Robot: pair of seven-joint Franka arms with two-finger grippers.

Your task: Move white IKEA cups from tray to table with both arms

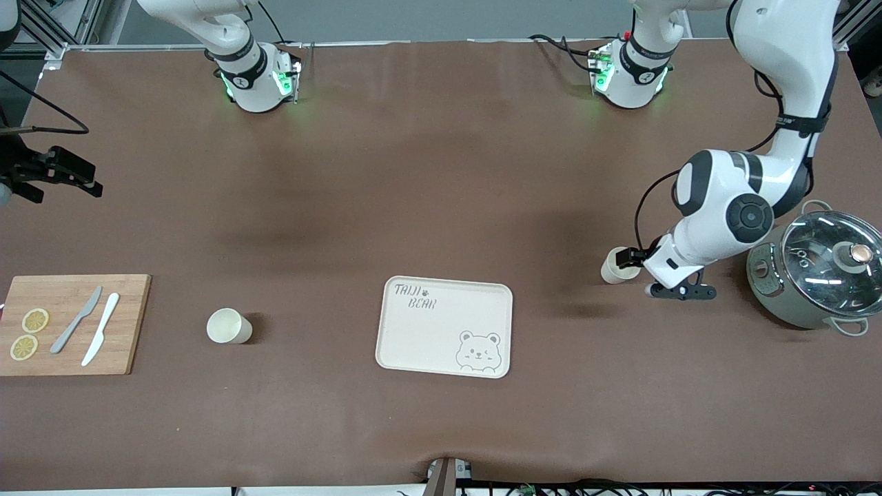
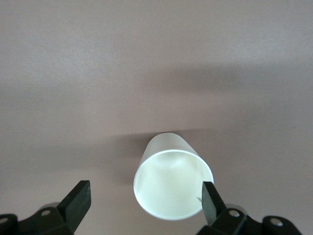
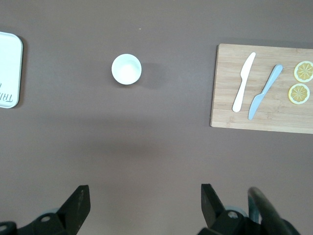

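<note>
Front cam: high up across the table (image 1: pixel 441 172), facing the arm bases, takes in the whole top. Left wrist cam: low, close, looks down past its own fingers (image 2: pixel 78 198) at one cup (image 2: pixel 172 183), same cup (image 1: pixel 615 265) front cam shows. Right wrist cam: much higher, looks straight down; shares other cup (image 3: pixel 126 68), cutting board (image 3: pixel 261 88), tray edge (image 3: pixel 10 68) w/ front.

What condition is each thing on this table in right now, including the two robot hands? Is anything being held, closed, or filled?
Left hand: open, low at a cup, not gripping it.
Right hand: open, high over bare table, holding nothing.
Cup by the left hand: upright, empty.
Cup beside the cutting board: upright, empty, untouched.
Tray: flat, nothing on it.
Pot: glass lid on.
Cutting board: carries two knives and two lemon slices.
</note>
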